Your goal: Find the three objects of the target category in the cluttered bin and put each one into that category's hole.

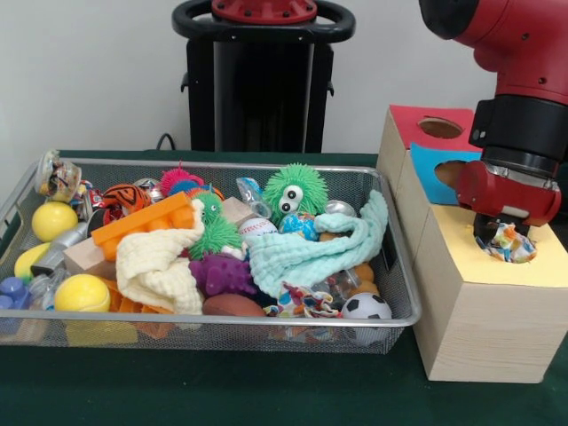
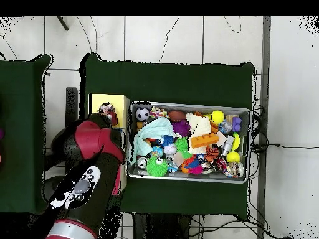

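Note:
My gripper (image 1: 502, 234) hangs over the yellow-faced wooden box (image 1: 461, 253) at the right, shut on a bunched white cloth printed with coloured hearts (image 1: 509, 242). The cloth sits right at the box's round hole and covers most of it. In the overhead view the same cloth (image 2: 108, 112) lies on the yellow face (image 2: 96, 103) beside my arm. Another printed cloth (image 1: 300, 301) lies in the wire mesh bin (image 1: 222, 321) near its front rim, half under the mint-green cloth (image 1: 311, 250). I see no further printed cloth.
The blue-faced box (image 1: 429, 170) and the red-faced box (image 1: 410, 119) stand behind the yellow one. The bin holds a cream-yellow cloth (image 1: 155, 263), a green fuzzy toy (image 1: 294, 191), an orange brick (image 1: 142, 222), a soccer ball (image 1: 366, 307) and several balls.

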`<state>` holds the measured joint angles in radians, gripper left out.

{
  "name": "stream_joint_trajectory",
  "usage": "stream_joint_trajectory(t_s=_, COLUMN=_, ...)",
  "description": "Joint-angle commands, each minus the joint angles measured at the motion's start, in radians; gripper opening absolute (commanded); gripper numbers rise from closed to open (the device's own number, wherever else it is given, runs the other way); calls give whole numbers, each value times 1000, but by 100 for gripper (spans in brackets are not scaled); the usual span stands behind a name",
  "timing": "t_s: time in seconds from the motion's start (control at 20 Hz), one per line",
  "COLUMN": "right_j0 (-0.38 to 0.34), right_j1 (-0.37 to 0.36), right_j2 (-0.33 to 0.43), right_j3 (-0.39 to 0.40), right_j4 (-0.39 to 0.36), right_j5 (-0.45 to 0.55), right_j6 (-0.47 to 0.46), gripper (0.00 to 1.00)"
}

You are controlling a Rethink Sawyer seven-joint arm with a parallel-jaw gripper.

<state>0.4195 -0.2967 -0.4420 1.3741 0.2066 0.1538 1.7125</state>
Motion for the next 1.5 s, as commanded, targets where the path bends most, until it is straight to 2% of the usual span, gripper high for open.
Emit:
stream_joint_trajectory(t_s=0.05, right_j0=-85, right_j1=-12, right_j2=231, right_j3=166, right_j4=-76, right_j5=158, right_j6=30, gripper=100)
stream_joint_trajectory(t_s=0.2, right_j0=-133, right_j1=-75, right_j2=288, right_j3=230, right_j4=-101, right_j5=116, right_j6=14, gripper=100)
stream_joint_trajectory(t_s=0.3, right_j0=-146, right_j1=-89, right_j2=304, right_j3=242, right_j4=-117, right_j5=112, right_j6=11, gripper=100)
stream_joint_trajectory(t_s=0.6, right_j0=-90, right_j1=-14, right_j2=237, right_j3=176, right_j4=-128, right_j5=108, right_j6=69, gripper=100)
stream_joint_trajectory(t_s=0.95, right_j0=-75, right_j1=6, right_j2=219, right_j3=152, right_j4=-129, right_j5=148, right_j6=62, gripper=100)
stream_joint_trajectory(t_s=1.0, right_j0=-76, right_j1=7, right_j2=219, right_j3=151, right_j4=-131, right_j5=150, right_j6=60, gripper=0)
stream_joint_trajectory(t_s=1.5, right_j0=-82, right_j1=-1, right_j2=223, right_j3=156, right_j4=-140, right_j5=153, right_j6=58, gripper=0)
